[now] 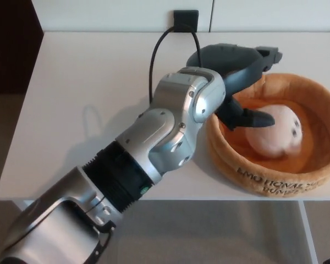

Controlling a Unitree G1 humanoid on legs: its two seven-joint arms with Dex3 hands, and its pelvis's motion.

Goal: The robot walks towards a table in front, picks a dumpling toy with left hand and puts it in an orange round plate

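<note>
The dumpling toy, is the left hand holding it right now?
No, the dumpling toy lies loose in the orange plate, the left hand open above.

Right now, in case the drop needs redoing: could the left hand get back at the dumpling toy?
Probably yes. The left hand hangs open just above the dumpling toy, which lies uncovered in the orange plate.

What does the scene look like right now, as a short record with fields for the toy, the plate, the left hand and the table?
toy: dumpling toy, lying inside the plate
plate: orange round plate, plush, near the table's right front edge
left hand: left hand, open, over the plate's left rim, holding nothing
right hand: not in view
table: white table
</note>
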